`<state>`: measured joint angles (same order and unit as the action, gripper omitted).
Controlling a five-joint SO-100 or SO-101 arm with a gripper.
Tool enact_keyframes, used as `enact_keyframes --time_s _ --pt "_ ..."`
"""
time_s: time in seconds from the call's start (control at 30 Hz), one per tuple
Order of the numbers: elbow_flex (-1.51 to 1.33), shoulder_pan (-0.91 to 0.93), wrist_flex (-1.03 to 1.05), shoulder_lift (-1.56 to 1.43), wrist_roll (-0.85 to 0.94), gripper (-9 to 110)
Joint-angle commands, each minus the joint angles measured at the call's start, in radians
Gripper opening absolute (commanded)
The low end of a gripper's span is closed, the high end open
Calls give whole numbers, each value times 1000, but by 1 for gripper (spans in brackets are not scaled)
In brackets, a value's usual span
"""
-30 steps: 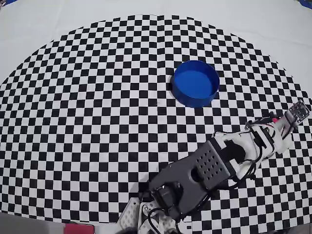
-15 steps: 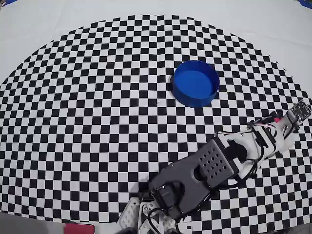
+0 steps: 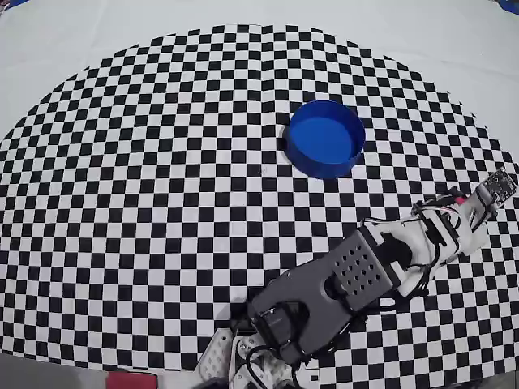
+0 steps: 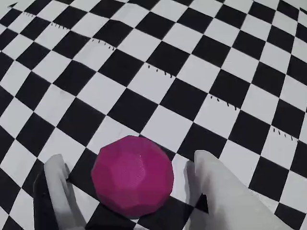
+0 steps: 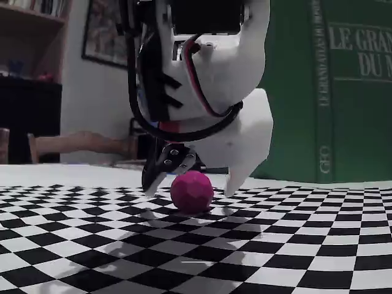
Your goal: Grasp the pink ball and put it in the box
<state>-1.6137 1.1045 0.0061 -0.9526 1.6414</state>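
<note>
Now, with my gripper (image 4: 129, 184) open astride the pink ball (image 4: 133, 176) at the wrist view's lower centre, I'd close gently and evenly, then lift toward the blue box (image 3: 324, 138) up-frame overhead.

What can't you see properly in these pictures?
- Pink ball: in the overhead view the arm covers nearly all of it.
- Blue box: appears only in the overhead view; outside the frame of the wrist and fixed views.
- Claw: whether its fingers touch the ball is unclear; both close views show gaps at the sides.
- Arm top: cut off by the fixed view's upper edge.
- Green book: title cut off at right edge.
</note>
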Motion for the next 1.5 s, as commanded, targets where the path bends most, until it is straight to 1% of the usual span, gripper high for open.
enact_keyframes --time_s 0.0,0.8,1.47 --pt "72 -3 5 -8 -5 31" --pt "156 -9 12 55 -5 31" --pt "156 -2 17 74 -5 31"
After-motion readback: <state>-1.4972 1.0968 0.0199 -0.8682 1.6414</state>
